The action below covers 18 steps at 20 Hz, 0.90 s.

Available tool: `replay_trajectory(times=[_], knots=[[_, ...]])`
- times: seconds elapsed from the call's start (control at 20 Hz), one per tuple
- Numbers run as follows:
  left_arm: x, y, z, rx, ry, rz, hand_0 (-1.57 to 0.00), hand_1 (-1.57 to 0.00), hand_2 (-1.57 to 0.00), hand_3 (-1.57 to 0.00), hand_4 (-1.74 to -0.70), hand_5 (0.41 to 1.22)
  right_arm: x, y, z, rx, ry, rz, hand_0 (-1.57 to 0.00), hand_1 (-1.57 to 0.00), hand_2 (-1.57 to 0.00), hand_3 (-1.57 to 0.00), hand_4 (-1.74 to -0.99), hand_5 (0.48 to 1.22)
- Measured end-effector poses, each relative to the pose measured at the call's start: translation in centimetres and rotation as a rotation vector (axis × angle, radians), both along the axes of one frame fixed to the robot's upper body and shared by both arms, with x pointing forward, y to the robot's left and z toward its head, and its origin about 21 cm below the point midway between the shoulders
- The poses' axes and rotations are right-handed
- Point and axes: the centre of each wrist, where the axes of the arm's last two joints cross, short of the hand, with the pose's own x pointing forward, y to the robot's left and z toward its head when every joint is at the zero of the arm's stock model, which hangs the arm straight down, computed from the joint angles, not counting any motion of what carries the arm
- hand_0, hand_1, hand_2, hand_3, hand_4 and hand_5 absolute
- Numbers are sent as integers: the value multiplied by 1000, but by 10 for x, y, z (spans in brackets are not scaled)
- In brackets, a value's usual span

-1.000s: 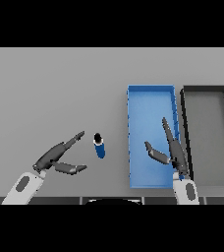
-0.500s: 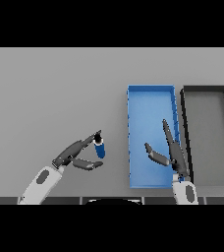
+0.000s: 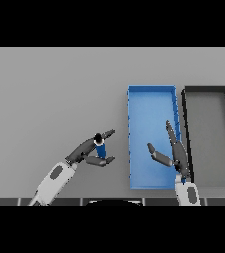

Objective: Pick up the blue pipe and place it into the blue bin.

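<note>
The blue pipe, short and upright with a dark top, stands on the grey table left of the blue bin. My left hand is around it, fingers behind and above it and the thumb curled in front; the pipe sits between them. The blue bin is a long open tray with nothing in it. My right hand hovers open over the bin's near right part, fingers pointing away and thumb out to the left.
A dark grey bin of the same shape lies just right of the blue bin, their long walls nearly touching. The grey table stretches to the left and to the back.
My left hand has moved right to the pipe and its fingers and thumb have closed in around it. The pipe and my right hand have stayed where they were.
</note>
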Motion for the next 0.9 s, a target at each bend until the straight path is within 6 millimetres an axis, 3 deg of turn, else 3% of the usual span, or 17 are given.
replay_trajectory(times=[0.05,0.1,0.2,0.3,0.4,0.55,0.9], knots=[[0,-5,1,-18,4,-1,-100,-265,-357,-215,-1317,651,-2,2,-2,7,1,8,1,1,1,1,-1198,605],[1,-6,0,-10,18,25,-289,-458,-539,-486,-1342,765,-2,-1,1,14,3,3,1,1,1,1,-1199,605],[-1,-11,-2,-51,47,34,-717,-856,-901,-877,-1477,929,-3,3,2,19,-4,13,1,1,1,1,-1198,604],[-6,-15,-3,-40,31,7,-1025,-1113,-1142,-1102,-1567,1034,1,0,3,20,10,6,1,1,1,1,-1196,604],[-7,-19,-4,-56,4,-26,-1221,-1278,-1296,-1225,-1626,1101,0,5,4,23,-2,13,1,1,1,1,-1195,603],[-11,-24,-6,-66,-36,-10,-1392,-1421,-1430,-1351,-1680,1160,2,-1,4,23,9,14,1,1,1,1,-1192,602],[-10,-41,33,-203,-141,-17,-1533,-1540,-1542,-1461,-1728,1208,3,-2,5,-5,2,9,1,1,1,1,-1172,603]])
